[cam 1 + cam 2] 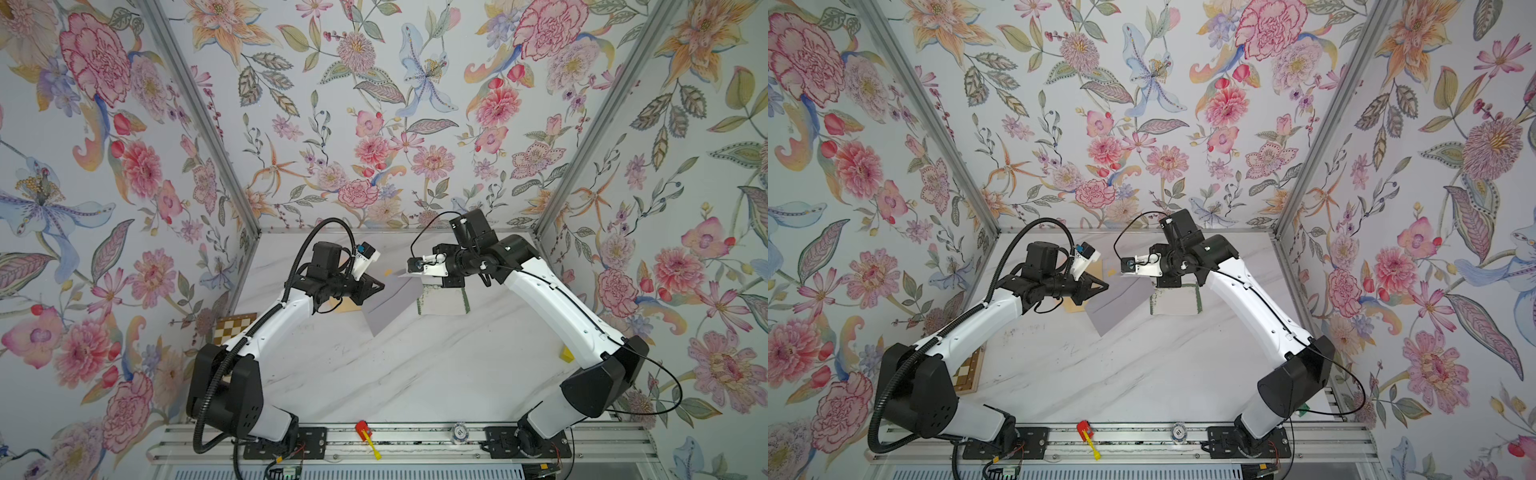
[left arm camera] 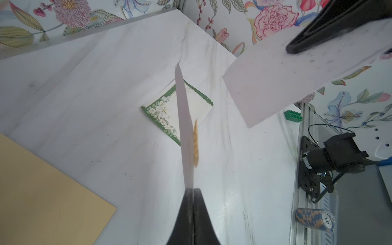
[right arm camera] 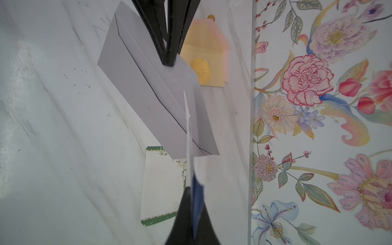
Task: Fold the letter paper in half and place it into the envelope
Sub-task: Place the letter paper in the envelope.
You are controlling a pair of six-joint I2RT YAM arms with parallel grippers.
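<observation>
The pale grey envelope (image 1: 388,309) (image 1: 1113,309) hangs tilted above the marble table, held by both grippers. My left gripper (image 1: 380,286) (image 2: 193,191) is shut on one edge of it, seen edge-on in the left wrist view. My right gripper (image 1: 411,274) (image 3: 192,188) is shut on a thin flap at the opposite side. The right wrist view shows the envelope's seamed face (image 3: 148,89). The letter paper (image 1: 444,303) (image 2: 161,110) (image 3: 161,182), white with a green floral border, lies on the table under the right wrist. Neither gripper touches it.
A tan board (image 2: 42,191) lies under the left arm. A yellow house-shaped card (image 3: 206,53) lies beyond the envelope. A chessboard (image 1: 235,328) stands at the left wall, and a yellow block (image 1: 566,355) is by the right arm. A stack of poker chips (image 1: 458,432) and a red-yellow tool (image 1: 363,430) sit on the front rail.
</observation>
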